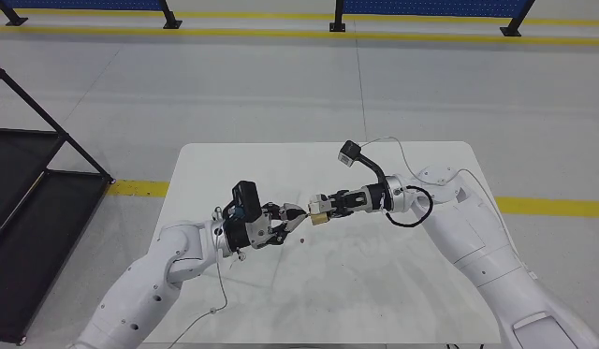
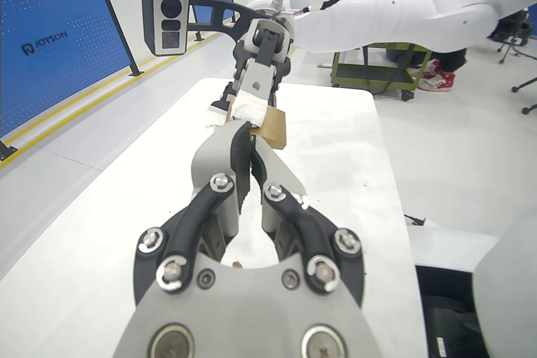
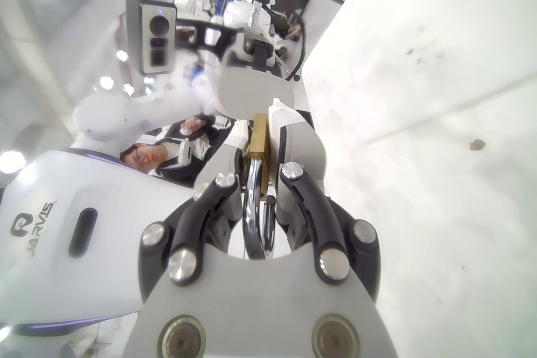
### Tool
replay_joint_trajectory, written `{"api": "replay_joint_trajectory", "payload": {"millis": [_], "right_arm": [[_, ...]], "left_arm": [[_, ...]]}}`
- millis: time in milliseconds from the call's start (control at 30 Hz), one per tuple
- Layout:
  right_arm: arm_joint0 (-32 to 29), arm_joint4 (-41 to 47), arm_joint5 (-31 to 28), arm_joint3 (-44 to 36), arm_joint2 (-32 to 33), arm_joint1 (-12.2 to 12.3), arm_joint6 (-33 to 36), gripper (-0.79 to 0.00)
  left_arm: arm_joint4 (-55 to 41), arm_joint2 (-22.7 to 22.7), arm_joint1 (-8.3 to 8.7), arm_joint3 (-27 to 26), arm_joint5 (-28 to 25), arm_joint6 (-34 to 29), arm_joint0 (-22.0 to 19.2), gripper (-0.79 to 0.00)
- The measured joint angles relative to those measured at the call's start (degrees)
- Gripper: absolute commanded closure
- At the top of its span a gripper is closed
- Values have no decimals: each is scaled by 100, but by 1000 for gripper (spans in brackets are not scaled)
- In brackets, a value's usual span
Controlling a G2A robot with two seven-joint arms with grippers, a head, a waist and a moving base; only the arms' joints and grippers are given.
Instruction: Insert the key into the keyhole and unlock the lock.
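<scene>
While both arms meet over the middle of the bench point(image 1: 393, 283), the entries run as follows, left to right.

Item 1, left tool point(image 2: 250, 145): closed, its black pads pinched together at the tips, which sit right against the lock's lower face. By my judgement the key is held in that pinch; the blade itself is too hidden to make out.

Item 2, lock point(image 2: 275, 129): brass padlock, held off the bench surface between the two tools, tilted, shackle point(image 3: 253, 183) pointing back into the right tool's palm.

Item 3, right tool point(image 3: 262, 122): clamped on the lock's body, white-wrapped pads on either flat side.

Item 4, speck point(image 1: 302, 239): small dark crumb on the bench just beneath the meeting point, apart from everything.

Step in hand, as I judge it: the unlocking turn of the key, at or near its end. The key end is at the keyhole face, and I cannot tell whether it is seated. The shackle's free end looks clear of the body, so the lock seems already open.

Next move calls for: keeping the key in line with the keyhole, the last of the left wrist's twist while the right tool holds firm, then a release of the key by the left tool.

Room: the work hangs well apart from all four bench edges, with bare surface on every side and open air above. The tightest spot is between the tools themselves, nearly nose to nose, so any wrist turn needs care there.
</scene>
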Motion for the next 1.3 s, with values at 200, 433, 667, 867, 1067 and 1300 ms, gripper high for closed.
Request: {"api": "replay_joint_trajectory", "payload": {"millis": [200,433,667,867,1067,1300], "right_arm": [[0,0,0,0,0,0,0,0],[0,0,0,0,0,0,0,0],[0,0,0,0,0,0,0,0],[0,0,0,0,0,0,0,0],[0,0,0,0,0,0,0,0],[0,0,0,0,0,0,0,0]], "left_arm": [[685,-30,-4,-96,152,342,61,0],[1336,4,-11,-96,286,880,175,0],[1743,14,-15,-102,439,1211,237,0],[1947,12,-21,-119,617,1382,303,0],[2052,4,-26,-129,702,1452,330,0],[2156,-11,-30,-120,746,1537,332,0]]}}
